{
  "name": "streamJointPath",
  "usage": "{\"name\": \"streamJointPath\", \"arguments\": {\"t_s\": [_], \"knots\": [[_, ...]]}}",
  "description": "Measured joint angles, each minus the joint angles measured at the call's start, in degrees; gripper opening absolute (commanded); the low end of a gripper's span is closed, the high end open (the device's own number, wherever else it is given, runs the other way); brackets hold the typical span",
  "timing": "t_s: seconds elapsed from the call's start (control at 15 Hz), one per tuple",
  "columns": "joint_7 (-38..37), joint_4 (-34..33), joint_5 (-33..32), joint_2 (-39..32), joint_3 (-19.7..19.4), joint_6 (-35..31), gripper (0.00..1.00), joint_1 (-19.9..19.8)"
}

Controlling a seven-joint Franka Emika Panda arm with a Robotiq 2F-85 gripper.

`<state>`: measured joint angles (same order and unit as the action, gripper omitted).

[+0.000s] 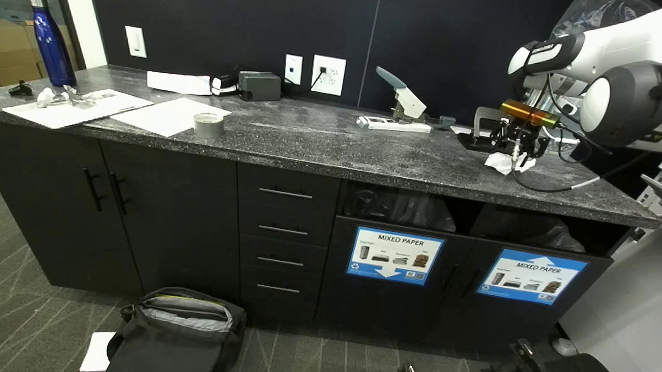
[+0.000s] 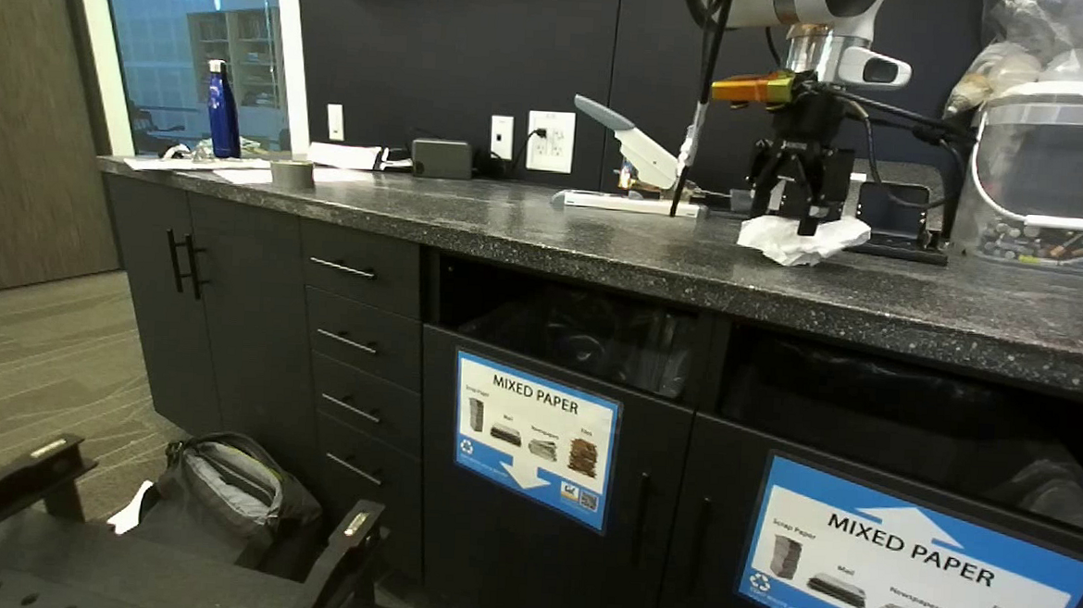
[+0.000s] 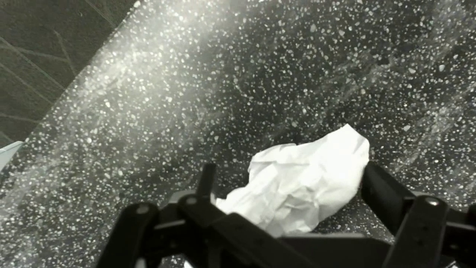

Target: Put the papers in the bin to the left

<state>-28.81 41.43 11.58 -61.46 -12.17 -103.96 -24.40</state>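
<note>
A crumpled white paper [image 3: 297,178] lies on the speckled dark counter [image 3: 260,74]. It also shows in both exterior views [image 1: 501,163] [image 2: 790,243], near the counter's right part. My gripper [image 3: 289,180] points down over it, fingers wide apart, one on each side. The right finger in the wrist view meets the paper's edge; whether it presses is unclear. The gripper also shows in both exterior views [image 1: 518,153] [image 2: 787,217]. The left bin [image 1: 390,299] has a mixed paper sign with a down arrow and an open slot above with a dark bag inside. It also shows here [image 2: 537,563].
A right bin [image 1: 490,318] has an up-arrow sign. A large stapler [image 1: 411,106] and black bookend [image 2: 906,251] stand near the gripper. A clear bucket [image 2: 1049,173] stands at right. Tape [image 1: 209,126], flat sheets [image 1: 169,115], crumpled scraps [image 1: 45,98] and a blue bottle [image 1: 53,47] are at left.
</note>
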Motion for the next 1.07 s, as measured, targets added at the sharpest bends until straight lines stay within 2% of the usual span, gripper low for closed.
{"name": "streamJointPath", "arguments": {"t_s": [0.13,0.2,0.27,0.33,0.4,0.73,1.0,1.07], "knots": [[-0.05,-0.99,0.0,-0.82,0.06,0.3,1.0,-0.64],[-0.09,-1.55,0.0,-1.23,0.08,0.4,0.75,-0.98],[-0.09,-2.11,0.0,-1.66,0.08,0.45,0.73,-1.31],[-0.1,-2.58,0.0,-2.04,0.08,0.45,0.66,-1.63],[-0.1,-3.15,-0.01,-2.41,0.08,0.45,0.56,-1.91],[-0.09,-5.93,-0.03,-4.08,0.09,0.49,0.18,-3.03],[-0.09,-7.67,-0.07,-5.12,0.12,1.21,0.11,-3.62],[-0.04,-8.15,-0.11,-5.38,0.14,1.54,0.15,-3.71]]}}
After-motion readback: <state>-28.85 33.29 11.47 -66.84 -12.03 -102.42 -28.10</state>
